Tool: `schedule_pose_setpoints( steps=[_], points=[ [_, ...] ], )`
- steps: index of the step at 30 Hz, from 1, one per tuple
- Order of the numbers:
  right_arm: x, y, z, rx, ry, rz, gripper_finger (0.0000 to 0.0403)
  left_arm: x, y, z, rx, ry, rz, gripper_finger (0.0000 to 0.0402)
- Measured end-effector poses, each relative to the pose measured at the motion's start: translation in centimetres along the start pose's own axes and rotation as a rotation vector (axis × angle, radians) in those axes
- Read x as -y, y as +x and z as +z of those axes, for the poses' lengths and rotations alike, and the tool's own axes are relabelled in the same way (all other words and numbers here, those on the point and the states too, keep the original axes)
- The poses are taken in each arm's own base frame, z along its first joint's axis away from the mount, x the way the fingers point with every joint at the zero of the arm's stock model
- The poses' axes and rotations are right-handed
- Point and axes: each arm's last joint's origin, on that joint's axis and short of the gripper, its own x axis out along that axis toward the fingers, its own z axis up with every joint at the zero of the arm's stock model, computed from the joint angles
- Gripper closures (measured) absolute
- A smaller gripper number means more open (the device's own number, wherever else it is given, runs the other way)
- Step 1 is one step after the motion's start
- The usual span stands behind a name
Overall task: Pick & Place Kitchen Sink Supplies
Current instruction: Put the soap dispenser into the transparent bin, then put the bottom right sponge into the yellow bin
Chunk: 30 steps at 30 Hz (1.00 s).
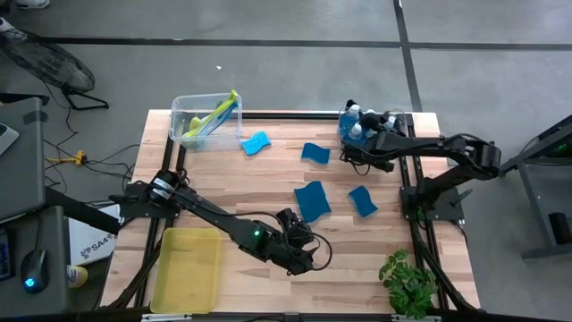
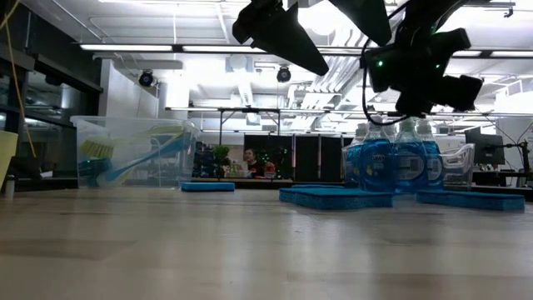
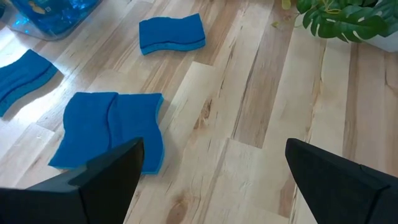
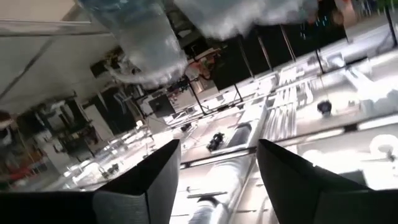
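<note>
Blue soap bottles (image 1: 355,123) with white caps stand in a clear bin (image 2: 456,158) at the far right. My right gripper (image 1: 359,148) hovers open just beside and above them (image 2: 391,162), nothing between its fingers (image 4: 155,180). Blue sponges lie flat on the wood: one (image 1: 256,143), one (image 1: 315,153), one (image 1: 362,200), and two overlapping (image 3: 109,127). Yellow-green brushes (image 1: 214,116) lean in a clear bin (image 1: 183,112) at the far left. My left gripper (image 3: 214,146) hangs open above the bare table, on the near side of the overlapping sponges (image 1: 313,199).
A yellow tray (image 1: 188,268) sits at the near left corner and a potted plant (image 1: 407,282) at the near right. Bare wood lies between the sponges and the near edge. A person (image 2: 248,162) sits far off in the room behind.
</note>
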Motion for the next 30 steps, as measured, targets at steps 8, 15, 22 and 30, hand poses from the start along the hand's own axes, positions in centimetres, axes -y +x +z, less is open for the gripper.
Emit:
schedule_pose_setpoints(
  steps=[8, 15, 22, 30],
  points=[
    [-0.1, -0.5, -4.4, 0.045, 0.307, -0.004, 0.0197, 0.0, 0.0, 0.0, 0.005, -0.004, 0.0, 0.0017],
    [0.2, -1.4, -11.1, 0.338, 0.784, 0.115, 0.0197, 0.1, 0.0, 0.2, 0.017, -0.009, -0.005, 0.0017],
    [-0.7, -2.7, -16.3, 0.81, 1.161, 0.4, 0.0197, 0.3, 0.2, 1.1, 0.094, 0.046, -0.021, 0.0017],
    [-1.8, -4.1, -15.5, 1.187, 1.062, 0.925, 0.0197, -2.1, 2.0, 4.0, 0.138, 0.121, -0.126, 0.0017]
  ],
)
